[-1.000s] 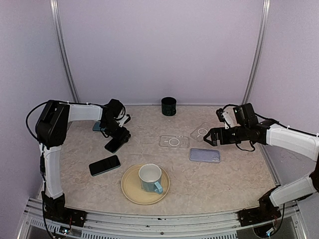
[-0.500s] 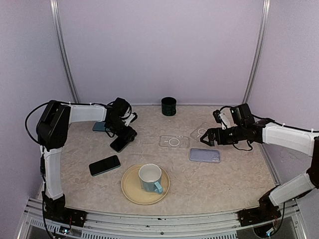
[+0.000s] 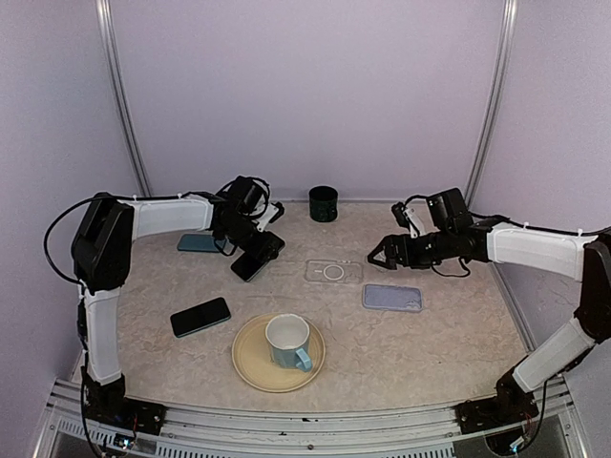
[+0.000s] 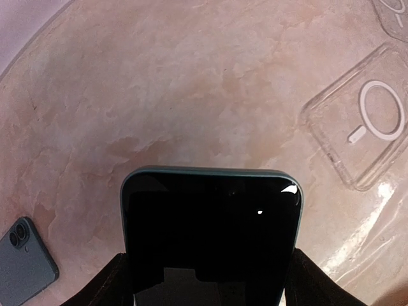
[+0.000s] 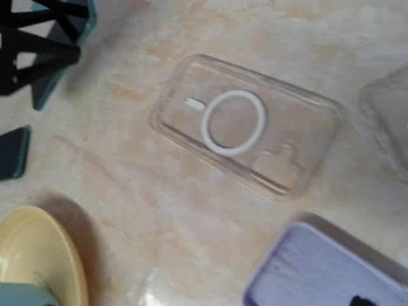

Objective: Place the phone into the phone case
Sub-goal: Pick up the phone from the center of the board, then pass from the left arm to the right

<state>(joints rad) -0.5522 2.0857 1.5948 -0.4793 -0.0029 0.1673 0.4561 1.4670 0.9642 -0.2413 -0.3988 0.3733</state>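
Observation:
My left gripper (image 3: 256, 250) is shut on a dark-screened phone (image 3: 250, 266) with a teal rim, held by its long sides above the table. In the left wrist view the phone (image 4: 210, 229) fills the lower middle, with black fingers (image 4: 112, 282) on either side. A clear phone case (image 3: 334, 272) with a white ring lies flat just to its right, also seen as the clear case (image 4: 366, 121) and the clear case (image 5: 245, 124). My right gripper (image 3: 380, 256) hovers open beyond that case's right end, holding nothing. Its fingers barely show in its own wrist view.
A lilac case (image 3: 392, 298) lies near the right gripper. A teal phone (image 3: 198, 242) and a black phone (image 3: 200, 317) lie on the left. A yellow plate (image 3: 250, 367) bears a mug (image 3: 287, 342). A dark cup (image 3: 324, 203) stands at the back. A second clear case (image 4: 395, 9) shows partly.
The left arm has carried the phone to the right, toward the clear case. The right gripper has moved left and slightly back, closer to that case.

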